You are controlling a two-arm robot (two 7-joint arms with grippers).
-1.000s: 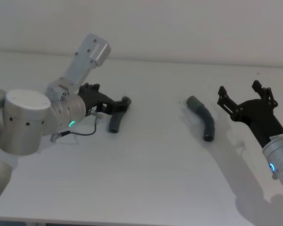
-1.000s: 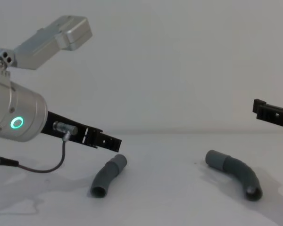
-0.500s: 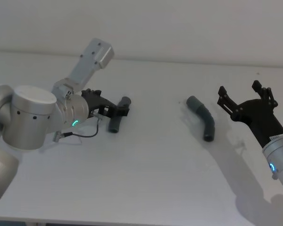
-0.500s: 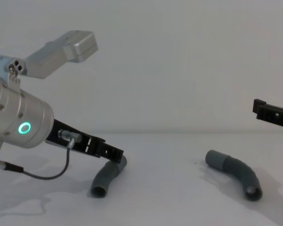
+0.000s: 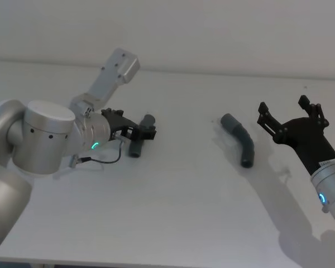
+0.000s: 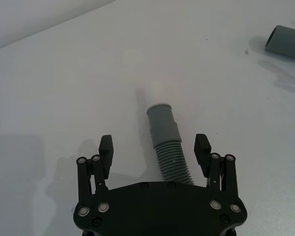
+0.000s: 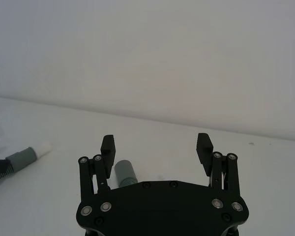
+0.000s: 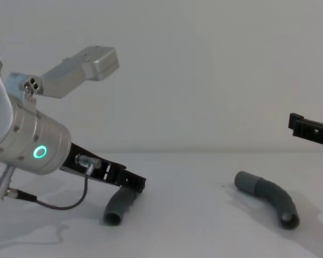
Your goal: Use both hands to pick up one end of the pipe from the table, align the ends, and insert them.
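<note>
Left gripper (image 5: 143, 133), head view: its fingers are spread and set astride the white-tipped hose piece (image 5: 137, 144), which lies on the table (image 5: 178, 212) with one end projecting beyond the fingertips. The right gripper (image 5: 285, 109) is held with its fingers wide apart and nothing between them. The socket hose piece (image 5: 243, 142) lies on the table just beyond the left finger, apart from it. Left wrist view: the ribbed body of the white-tipped hose piece is seen between the two separated fingers and passes beneath the palm. A gap is seen on either side of the body. The smooth grey cuff (image 6: 163, 125) and the white tip (image 6: 156, 92) lie ahead of the fingertips, and one end of the socket hose piece is seen well beyond them, off to one side. Right wrist view: the fingers are seen spread over bare table. The socket cuff (image 7: 125, 172) is partly covered by the gripper body close to one finger, and the white-tipped hose piece is seen far off beyond that same finger. Chest view: the left gripper is angled downward, and its fingertips are lowered onto the upper end of the white-tipped hose piece. The open lower end rests on the table beneath the gripper. The right gripper is seen above the table surface, and the socket hose piece lies below it, apart from it.
</note>
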